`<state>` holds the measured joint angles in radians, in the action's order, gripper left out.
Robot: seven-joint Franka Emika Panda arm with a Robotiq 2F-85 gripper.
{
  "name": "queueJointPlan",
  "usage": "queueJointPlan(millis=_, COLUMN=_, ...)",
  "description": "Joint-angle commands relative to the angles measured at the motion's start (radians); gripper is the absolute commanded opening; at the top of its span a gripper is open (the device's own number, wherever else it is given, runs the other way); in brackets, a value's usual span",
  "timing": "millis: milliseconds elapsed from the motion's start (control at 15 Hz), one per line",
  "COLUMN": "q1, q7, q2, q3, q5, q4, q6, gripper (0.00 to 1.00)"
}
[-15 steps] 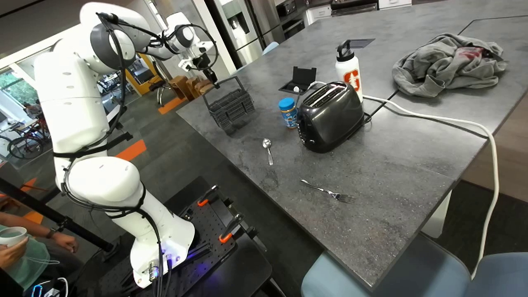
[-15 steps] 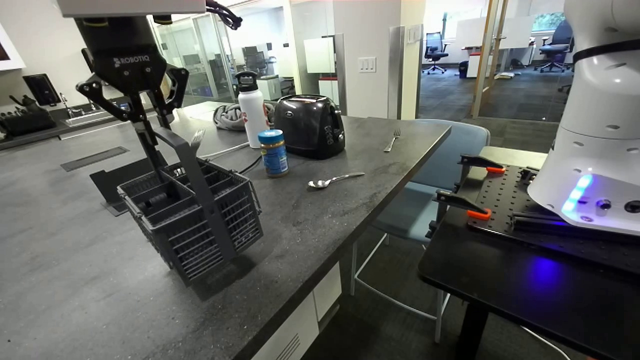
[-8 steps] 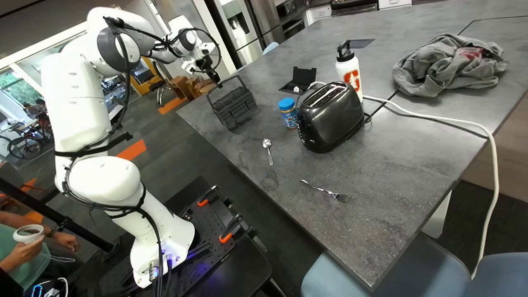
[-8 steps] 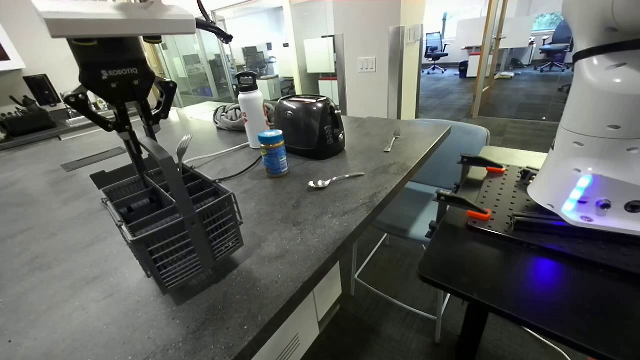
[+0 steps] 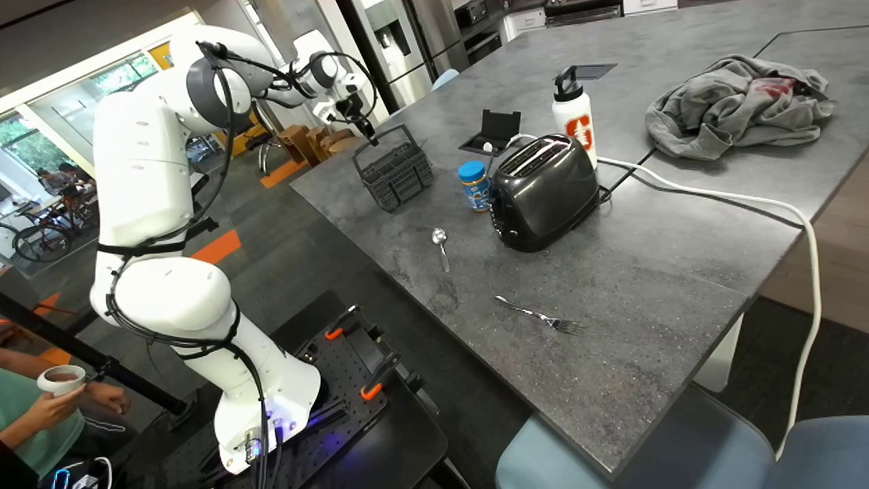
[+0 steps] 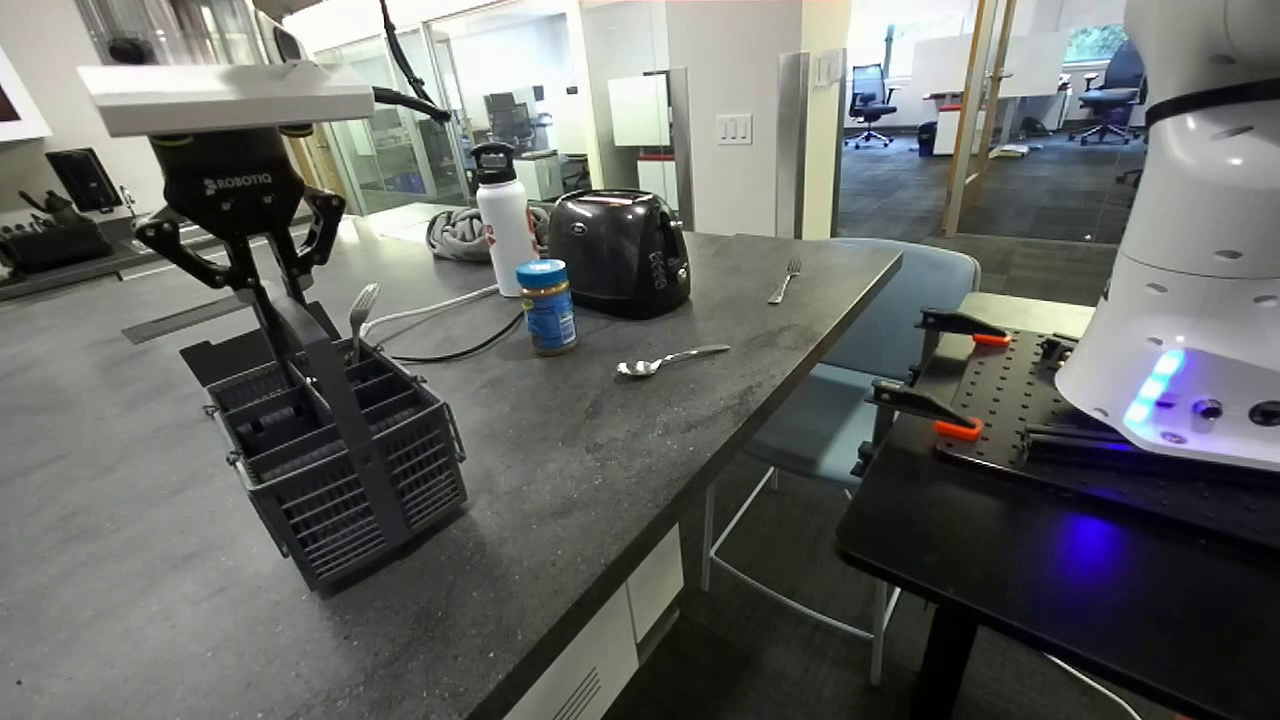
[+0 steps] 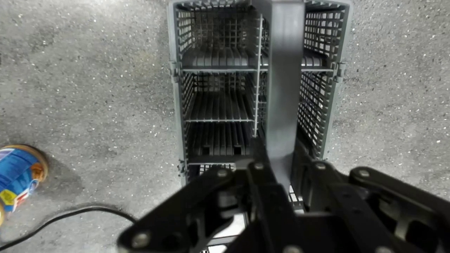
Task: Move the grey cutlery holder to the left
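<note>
The grey cutlery holder is a dark grey mesh basket with compartments and an arched handle. In both exterior views it is near the counter's edge, roughly upright. Its base touches or nearly touches the counter; I cannot tell which. A fork stands up out of it. My gripper points down into it and is shut on its handle. In the wrist view my gripper has one finger on each side of the handle, and the holder's rim and compartments show below. In an exterior view the handle partly hides the far finger.
A peanut butter jar, black toaster and white bottle stand beside the holder. A spoon and another fork lie on the counter. An open socket lid and a grey cloth lie farther off.
My gripper and the held holder have moved sideways across the counter and lower. The holder has gone from tilted to nearly upright, and the gap to its shadow has shrunk.
</note>
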<state>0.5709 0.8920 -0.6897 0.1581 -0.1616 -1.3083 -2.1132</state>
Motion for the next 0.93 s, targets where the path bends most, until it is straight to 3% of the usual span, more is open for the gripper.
queueJointPlan(millis=0, q1=0.019, q7=0.008, q2=-0.042, q3=-0.020, q5=0.017, q4=0.092, q6=0.045, gripper=0.08)
queueJointPlan(millis=200, q1=0.020, q7=0.006, q2=-0.061, q3=-0.019, q5=0.027, q4=0.121, q6=0.068, gripper=0.07)
queueJointPlan(millis=267, q1=0.019, q7=0.005, q2=-0.065, q3=-0.018, q5=0.031, q4=0.128, q6=0.076, gripper=0.45)
queueJointPlan(millis=400, q1=0.021, q7=0.005, q2=-0.069, q3=-0.016, q5=0.037, q4=0.142, q6=0.086, gripper=0.53)
queueJointPlan(millis=733, q1=0.027, q7=0.036, q2=0.004, q3=-0.003, q5=0.008, q4=0.119, q6=0.148, gripper=0.92)
queueJointPlan(millis=867, q1=0.028, q7=0.046, q2=0.059, q3=0.003, q5=0.012, q4=0.089, q6=0.181, gripper=1.00)
